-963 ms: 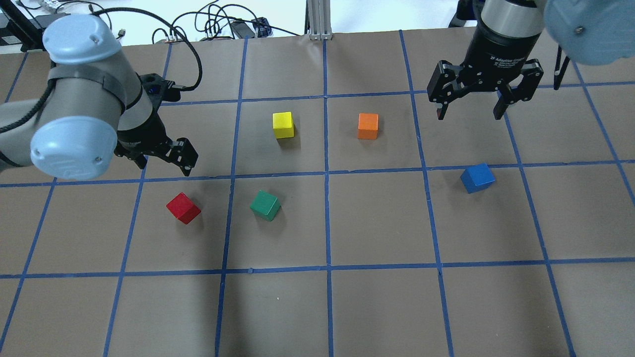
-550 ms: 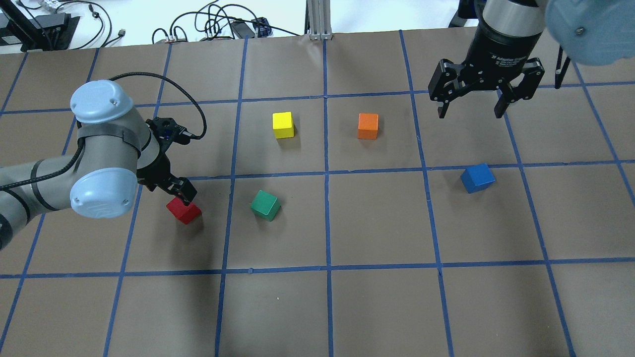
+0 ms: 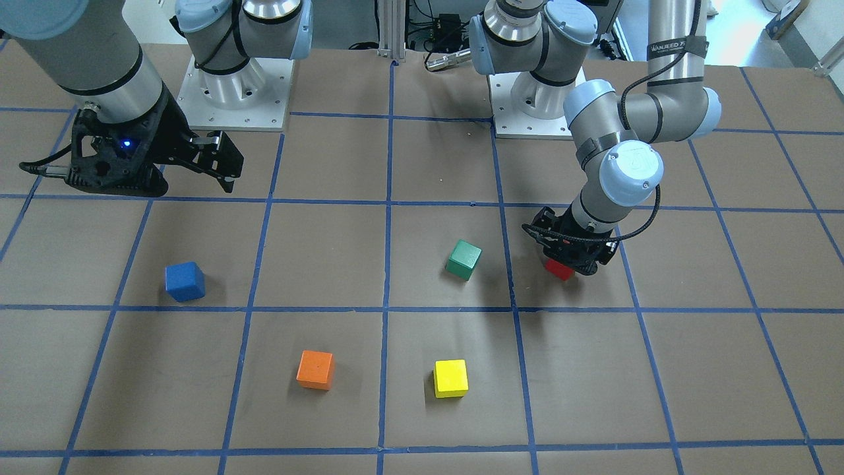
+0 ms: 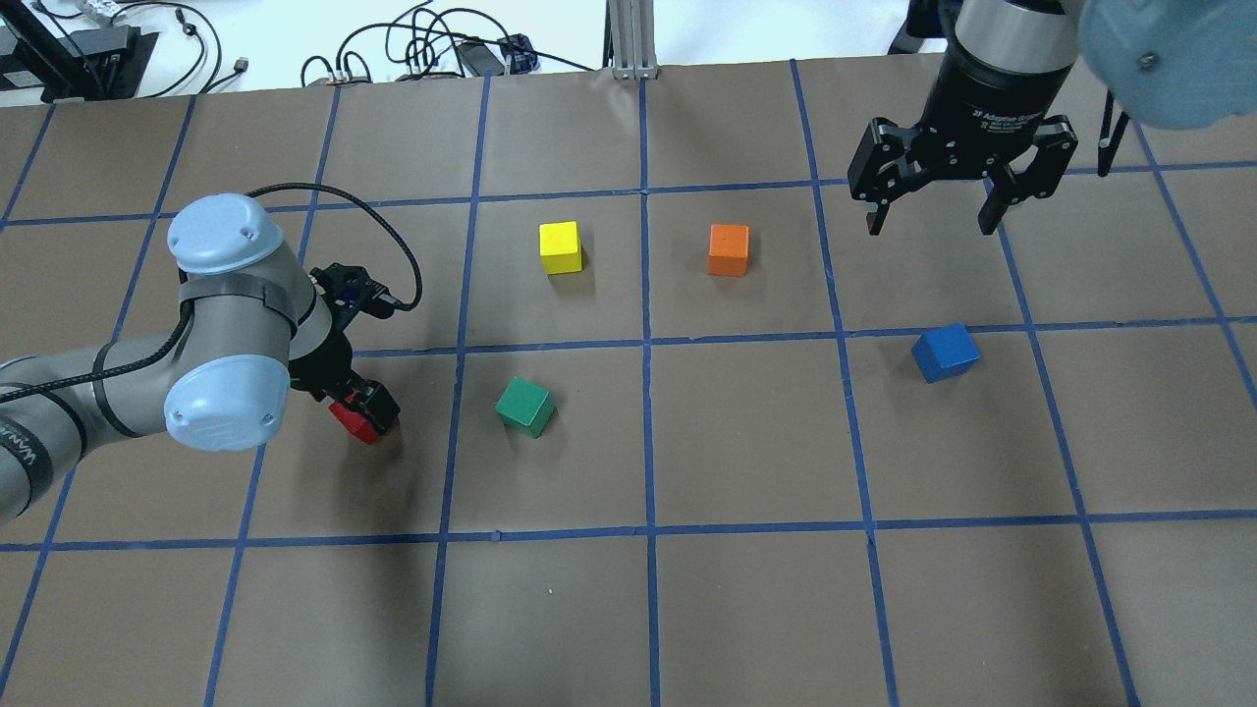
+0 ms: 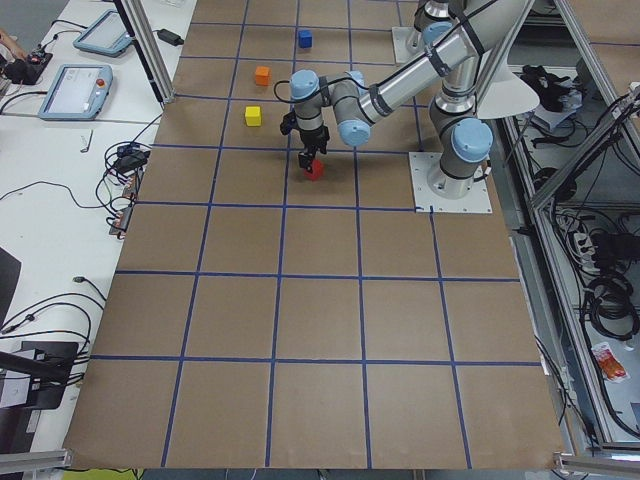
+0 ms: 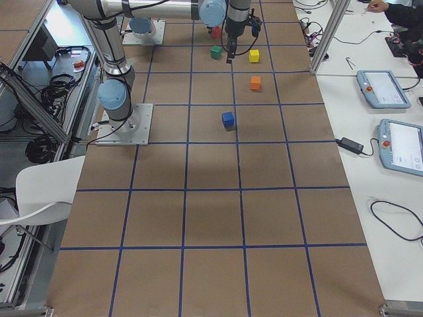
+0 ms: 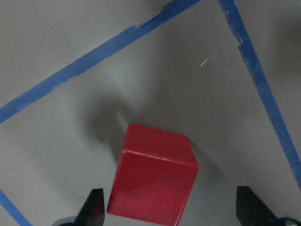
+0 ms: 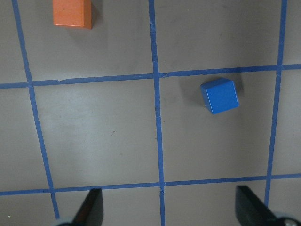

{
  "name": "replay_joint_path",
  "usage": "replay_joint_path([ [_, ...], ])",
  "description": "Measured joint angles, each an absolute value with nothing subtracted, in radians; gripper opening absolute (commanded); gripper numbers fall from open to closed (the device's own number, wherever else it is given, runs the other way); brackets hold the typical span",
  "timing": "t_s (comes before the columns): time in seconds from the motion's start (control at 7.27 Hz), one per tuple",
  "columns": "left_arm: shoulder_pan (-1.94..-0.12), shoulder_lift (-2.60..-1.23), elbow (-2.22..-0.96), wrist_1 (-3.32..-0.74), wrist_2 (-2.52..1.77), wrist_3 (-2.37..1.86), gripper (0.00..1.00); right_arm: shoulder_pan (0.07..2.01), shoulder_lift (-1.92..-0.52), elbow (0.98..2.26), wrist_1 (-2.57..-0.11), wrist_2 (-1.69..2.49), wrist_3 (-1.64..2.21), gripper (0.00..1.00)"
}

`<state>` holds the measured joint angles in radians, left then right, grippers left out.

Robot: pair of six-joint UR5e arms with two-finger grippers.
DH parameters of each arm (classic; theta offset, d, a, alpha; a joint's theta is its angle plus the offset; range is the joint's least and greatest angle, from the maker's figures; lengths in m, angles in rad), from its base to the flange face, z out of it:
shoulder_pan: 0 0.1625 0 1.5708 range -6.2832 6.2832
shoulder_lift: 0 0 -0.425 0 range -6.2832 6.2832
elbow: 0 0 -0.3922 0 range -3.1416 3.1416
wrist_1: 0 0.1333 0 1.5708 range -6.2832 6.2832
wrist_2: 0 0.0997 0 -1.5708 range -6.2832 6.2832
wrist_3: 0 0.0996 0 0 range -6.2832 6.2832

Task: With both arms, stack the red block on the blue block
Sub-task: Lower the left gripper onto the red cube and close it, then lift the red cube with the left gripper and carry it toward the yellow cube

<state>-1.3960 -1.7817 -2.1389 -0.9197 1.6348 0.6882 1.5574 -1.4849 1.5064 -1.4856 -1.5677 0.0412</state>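
Observation:
The red block [image 4: 352, 423] rests on the table at the left and shows in the front view [image 3: 558, 269]. My left gripper [image 4: 365, 412] is lowered over it and open. In the left wrist view the red block [image 7: 153, 179] sits between the two spread fingertips [image 7: 94, 209], nearer the left one. The blue block [image 4: 945, 352] rests on the table at the right and shows in the front view [image 3: 184, 281]. My right gripper [image 4: 928, 216] is open and empty, raised above the table behind the blue block, which the right wrist view [image 8: 219, 95] shows from above.
A green block [image 4: 525, 406] lies just right of the red one. A yellow block [image 4: 560, 246] and an orange block [image 4: 728, 248] stand farther back in the middle. Blue tape lines grid the brown table [image 4: 746, 609].
My left arm has swung forward and down, and its open gripper now straddles the red block. The right gripper has hardly moved. No block has shifted.

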Motion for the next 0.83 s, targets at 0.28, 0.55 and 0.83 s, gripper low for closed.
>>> replay_joint_path([
  [0.28, -1.396, -1.805, -2.13, -0.827, 1.641, 0.682, 0.0, 1.557, -1.485, 1.506, -1.484, -1.57, 0.041, 1.0],
  [0.55, -1.405, -1.803, -2.079, -0.811, 1.643, 0.661, 0.0, 1.557, -1.485, 1.506, -1.482, -1.575, 0.041, 1.0],
  [0.83, -1.465, -1.825, -1.916, -0.937, 1.614, 0.497, 0.0, 1.558, -1.485, 1.506, -1.481, -1.575, 0.041, 1.0],
])
